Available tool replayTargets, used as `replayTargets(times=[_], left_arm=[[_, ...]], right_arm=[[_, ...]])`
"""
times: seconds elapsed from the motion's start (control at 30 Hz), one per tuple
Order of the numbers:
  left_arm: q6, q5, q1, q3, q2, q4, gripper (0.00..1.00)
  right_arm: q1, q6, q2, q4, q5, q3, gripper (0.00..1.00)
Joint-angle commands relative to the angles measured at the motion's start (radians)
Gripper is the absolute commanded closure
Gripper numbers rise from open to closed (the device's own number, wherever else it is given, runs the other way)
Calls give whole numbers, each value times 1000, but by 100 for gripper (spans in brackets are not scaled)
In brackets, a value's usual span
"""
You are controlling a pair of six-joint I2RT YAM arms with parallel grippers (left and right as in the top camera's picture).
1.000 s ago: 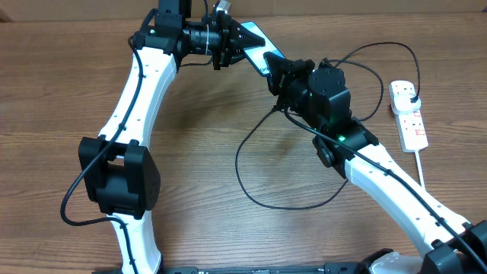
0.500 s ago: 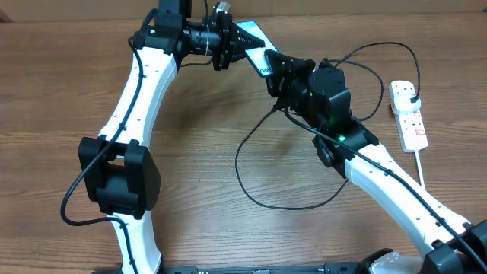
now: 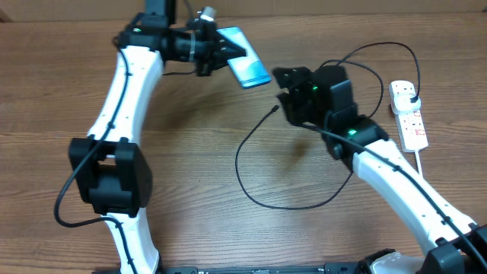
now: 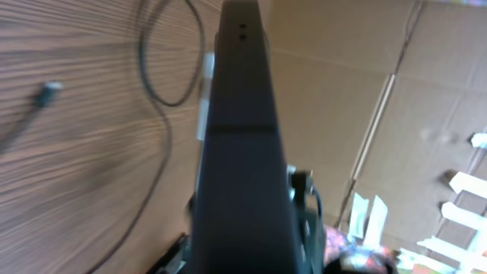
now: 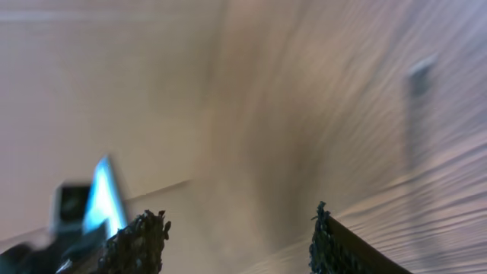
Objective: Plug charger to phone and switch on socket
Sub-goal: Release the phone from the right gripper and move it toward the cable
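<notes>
My left gripper (image 3: 226, 53) is shut on the phone (image 3: 246, 68), which it holds above the table at the back with the light blue screen facing up. In the left wrist view the phone's dark body (image 4: 240, 160) fills the middle. The charger cable (image 3: 251, 190) loops across the table. Its small connector tip (image 3: 272, 110) (image 4: 49, 91) lies loose on the wood, apart from the phone. My right gripper (image 3: 283, 84) (image 5: 237, 236) is open and empty, just right of the phone. The black plug (image 3: 412, 96) sits in the white socket (image 3: 413, 125) at the far right.
The socket's thick white cord (image 3: 420, 171) runs toward the front right edge. Cardboard boxes (image 4: 396, 106) stand behind the table. My right arm (image 3: 396, 183) stretches from the front right across part of the charger cable.
My right gripper has opened and drawn back to the right from the phone's end. The left arm has swung left, carrying the phone with it.
</notes>
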Motion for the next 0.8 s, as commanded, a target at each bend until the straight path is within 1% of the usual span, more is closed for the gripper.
replayTargets(times=[0.0, 0.1, 0.13, 0.23, 0.4, 0.5, 0.67, 0.77], left_arm=[[275, 35, 68, 20, -8, -109, 96], [380, 76, 102, 20, -8, -201, 96], [423, 125, 122, 20, -8, -232, 96], [441, 218, 146, 20, -8, -242, 96], [440, 329, 163, 20, -8, -232, 96], [440, 359, 164, 20, -8, -214, 96], [430, 364, 165, 20, -8, -205, 96], [387, 381, 169, 20, -8, -179, 96]], right_arm=[[-84, -313, -8, -82, -84, 10, 36], [-143, -491, -8, -174, -181, 10, 36], [-163, -581, -8, -212, -228, 10, 36], [-167, -655, -8, -250, -274, 10, 36], [-150, -658, -8, -291, -300, 10, 41], [-135, -668, 1, -328, -296, 42, 43], [-133, -711, 67, -485, -279, 190, 43], [-133, -729, 115, -556, -269, 284, 47]])
